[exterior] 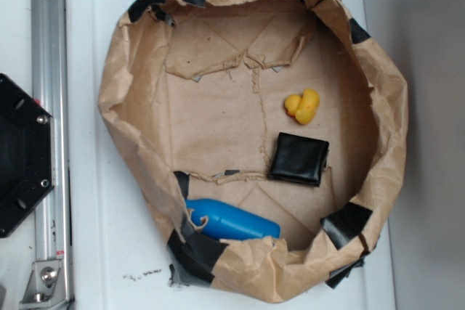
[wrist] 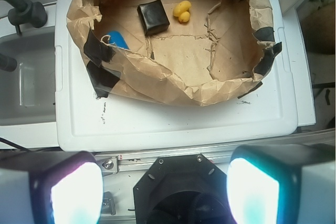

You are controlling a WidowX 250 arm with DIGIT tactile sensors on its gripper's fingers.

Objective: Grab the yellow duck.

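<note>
The yellow duck (exterior: 302, 106) (wrist: 181, 10) lies on the brown paper floor of a crumpled paper basin (exterior: 116, 92) (wrist: 173, 90), toward the right side in the exterior view, its two glossy lobes side by side with a small orange part facing the rail. Just below it in that view, near but apart, sits a black square pouch (exterior: 299, 158) (wrist: 153, 17), flat on the paper and larger than the duck. Lower left of the pouch, a blue rounded object (exterior: 231, 220) (wrist: 117, 39) rests against the basin's wall, partly tucked under the folded paper edge. Strips of black tape (exterior: 349, 223) (wrist: 97, 51) patch the basin's rim at several spots. The basin stands on a white worktop (exterior: 94, 252) (wrist: 157, 124), which looks like a plastic lid, with a metal rail (exterior: 49, 107) (wrist: 157, 157) running along one side and the arm's black base (exterior: 22, 154) (wrist: 178, 190) beyond it.

From my wrist camera the pincer (wrist: 164, 190) is held well back from the basin, above the rail and the base. Its two fingers (wrist: 71, 192) glow pale at the bottom corners of the frame, spread wide apart with nothing between them. The duck is well apart from them, at the far end of the basin.
</note>
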